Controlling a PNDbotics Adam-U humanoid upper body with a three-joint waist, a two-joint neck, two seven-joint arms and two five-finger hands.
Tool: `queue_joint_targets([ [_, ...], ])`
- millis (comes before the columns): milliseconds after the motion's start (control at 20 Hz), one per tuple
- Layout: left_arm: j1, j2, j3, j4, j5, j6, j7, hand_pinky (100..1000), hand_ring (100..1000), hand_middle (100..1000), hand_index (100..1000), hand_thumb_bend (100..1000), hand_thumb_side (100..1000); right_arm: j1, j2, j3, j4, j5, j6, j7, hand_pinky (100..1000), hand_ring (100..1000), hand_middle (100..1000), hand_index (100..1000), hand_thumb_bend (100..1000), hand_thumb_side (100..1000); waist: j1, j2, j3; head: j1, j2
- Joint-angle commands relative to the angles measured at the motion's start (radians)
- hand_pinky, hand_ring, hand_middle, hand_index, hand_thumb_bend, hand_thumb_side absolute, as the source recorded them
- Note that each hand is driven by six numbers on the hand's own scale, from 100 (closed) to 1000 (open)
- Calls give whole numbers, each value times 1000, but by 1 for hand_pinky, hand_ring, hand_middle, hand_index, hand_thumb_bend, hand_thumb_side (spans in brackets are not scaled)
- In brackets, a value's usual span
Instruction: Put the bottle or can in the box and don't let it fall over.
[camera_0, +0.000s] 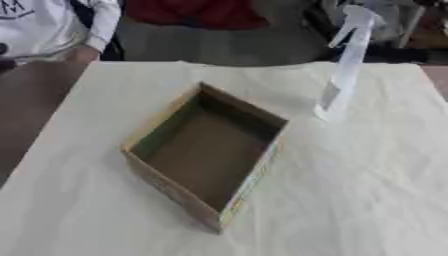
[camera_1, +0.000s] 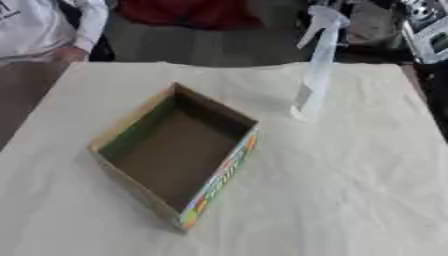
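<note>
Box (camera_0: 206, 155): we see an open cardboard box nearest us, lying on the counter turned cornerwise, one corner toward us and one toward the far edge; nothing shows inside it, only its brown floor and walls.
Box side: we make out a strip of coloured print along its right outer wall in the right eye view.
Counter (camera_0: 367, 200): we see it covered by a pale, creased sheet that reaches every near edge of the view; a brown bare strip shows along the left.
Bottle (camera_0: 346, 65): we find a clear spray bottle with a white trigger head standing upright on the sheet, behind and to the right of the box, apart from it and outside it.
Bottle head: its nozzle points to our left.
Hands: of the robot's hands we see only part of the right one, at the top right of the right eye view, so we cannot tell whether their fingers are wide, narrow or holding anything.
Far edge: dark floor and blurred clutter lie beyond the counter.
</note>
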Motion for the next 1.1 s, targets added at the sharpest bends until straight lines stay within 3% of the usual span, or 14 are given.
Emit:
queue_joint_targets([
  [50, -18, 31, 1, -18, 4, -1, -5, 715, 721, 732, 873, 251, 628, -34, -7, -10, -2, 7, -12, 6, 898, 950, 930, 949, 100, 971, 0, -12, 4, -5, -23],
  [600, -22, 32, 2, -23, 5, -2, -5, 714, 721, 732, 873, 250, 632, -40, 19, 6, -10, -3, -11, 18, 895, 947, 929, 948, 100, 981, 1, 6, 16, -13, -41],
  [1100, -14, 42, 1, -19, 1, 0, -10, 713, 719, 733, 871, 245, 639, -45, -7, 5, -33, -26, -10, 59, 894, 945, 929, 954, 100, 1000, -2, 7, 14, -12, -37],
])
